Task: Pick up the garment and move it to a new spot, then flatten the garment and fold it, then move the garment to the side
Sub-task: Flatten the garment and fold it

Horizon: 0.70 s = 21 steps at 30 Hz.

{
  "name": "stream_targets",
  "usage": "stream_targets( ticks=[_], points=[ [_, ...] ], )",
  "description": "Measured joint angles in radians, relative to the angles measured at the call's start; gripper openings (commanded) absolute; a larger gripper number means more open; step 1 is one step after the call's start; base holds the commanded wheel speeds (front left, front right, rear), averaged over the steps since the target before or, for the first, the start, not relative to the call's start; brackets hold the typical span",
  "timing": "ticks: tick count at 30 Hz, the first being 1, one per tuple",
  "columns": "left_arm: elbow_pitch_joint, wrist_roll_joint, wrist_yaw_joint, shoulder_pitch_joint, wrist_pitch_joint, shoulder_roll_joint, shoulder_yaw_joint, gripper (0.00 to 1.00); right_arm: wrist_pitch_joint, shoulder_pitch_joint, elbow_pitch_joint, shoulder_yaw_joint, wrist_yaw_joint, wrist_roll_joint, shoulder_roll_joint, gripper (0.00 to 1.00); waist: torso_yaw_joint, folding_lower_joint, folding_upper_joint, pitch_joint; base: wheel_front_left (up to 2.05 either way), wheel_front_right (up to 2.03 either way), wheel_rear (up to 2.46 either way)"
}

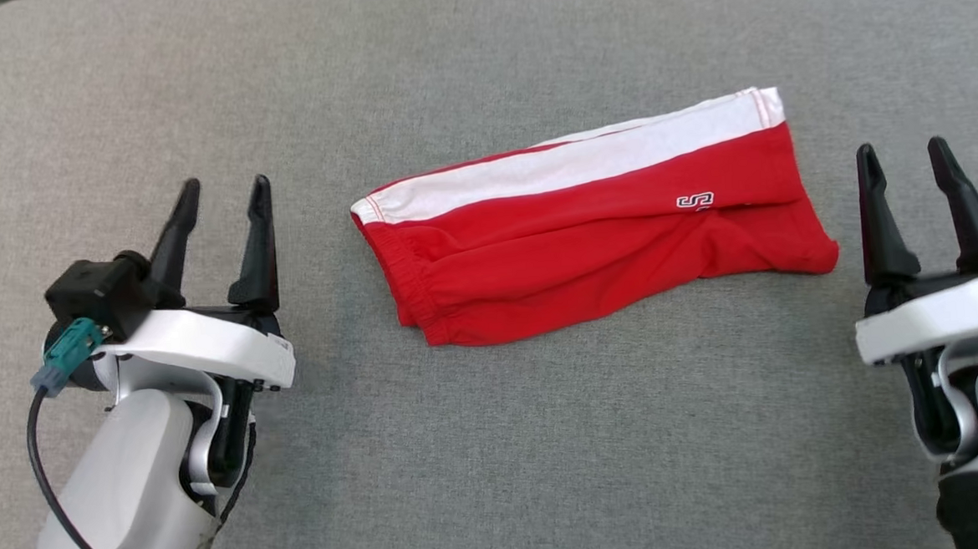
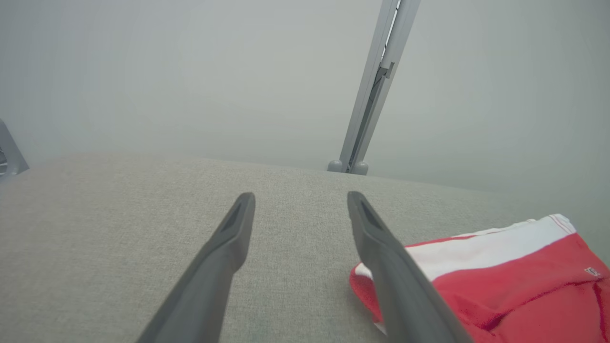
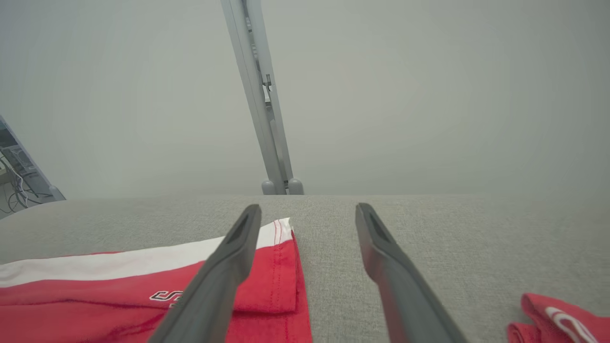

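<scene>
**A:** Where do the red shorts (image 1: 588, 244) lie?

**B:** Flat on the grey desk (image 1: 499, 458), between the two arms. Their long axis runs left to right, with the white stripe along the far edge and the hem end tilted slightly away.

**A:** Which arm is nearer?

**B:** The right gripper (image 1: 905, 156) is just beside the hem end. The left gripper (image 1: 221, 192) is near the waistband, with a wider gap. Both have their fingers spread and hold nothing.

**A:** And the next move?

**B:** The shorts look folded, so shifting them aside probably suits the right arm.
</scene>
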Motion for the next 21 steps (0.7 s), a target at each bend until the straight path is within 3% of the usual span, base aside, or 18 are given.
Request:
stream_targets(
  ticks=[10, 21],
  points=[
    [-0.11, 0.212, -0.022, 0.122, -0.008, -0.037, 0.135, 1.0, -0.032, 0.127, -0.07, -0.016, 0.0, -0.124, 0.049, 1.0, -0.03, 0.0, 0.0, -0.065, 0.0, 0.0, 0.0],
    [-0.126, 0.326, -0.067, 0.24, -0.008, -0.089, 0.221, 1.0, -0.025, 0.208, -0.095, -0.032, 0.0, -0.139, 0.079, 1.0, -0.044, 0.0, 0.0, -0.127, 0.0, 0.0, 0.0]
  ],
)
